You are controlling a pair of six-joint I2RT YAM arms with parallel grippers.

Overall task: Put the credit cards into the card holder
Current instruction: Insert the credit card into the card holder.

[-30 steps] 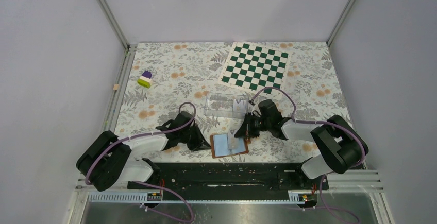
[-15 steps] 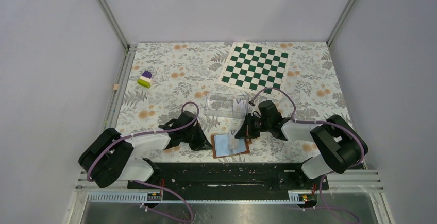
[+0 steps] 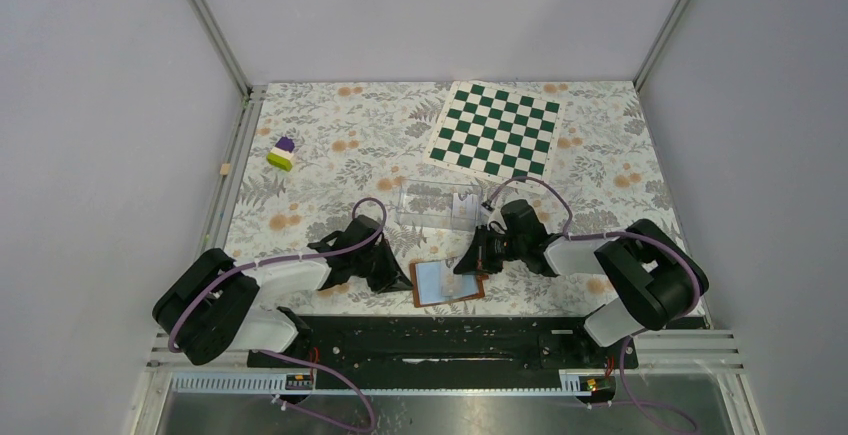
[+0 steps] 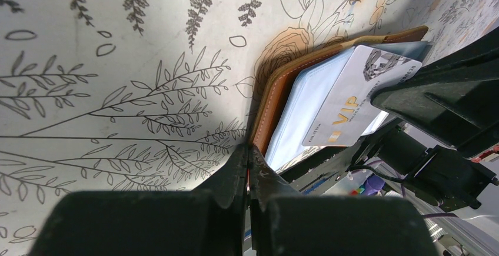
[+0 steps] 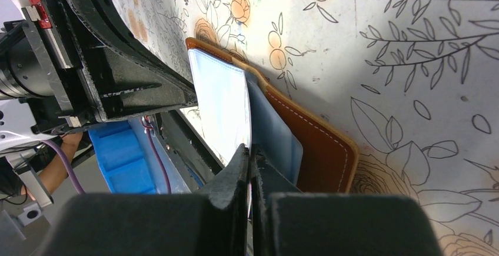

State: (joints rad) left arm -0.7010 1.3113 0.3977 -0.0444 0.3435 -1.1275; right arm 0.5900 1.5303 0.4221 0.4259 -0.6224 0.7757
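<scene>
Wallet (image 3: 430, 287) lies open on the floral counter (image 3: 330, 155) at the near edge, between my two arms. Left gripper (image 4: 249, 153): fingers together, tips at the wallet's brown edge. I cannot tell whether leather is pinched between them or only pressed. Right gripper (image 5: 250, 153): clamped on a whitish VIP card (image 4: 359, 97), held tilted over the pale blue pocket (image 5: 273, 132)

Risks, my judgement:
- wallet could slide or fold up on the counter if the card pushes hard and the left hold is weak
- the two grippers sit near each other, so a careless push could knock them together
- card could ride over the pocket lip and end up on top, not inside
- thin card could pivot or slip in the narrow grip

Hard to make out:
- clear case (image 3: 435, 205) beyond the wallet; from above I cannot tell if more cards are in it
- pocket mouth, hidden behind the card in both wrist views
- whether the card's leading edge touches the pocket yet
</scene>
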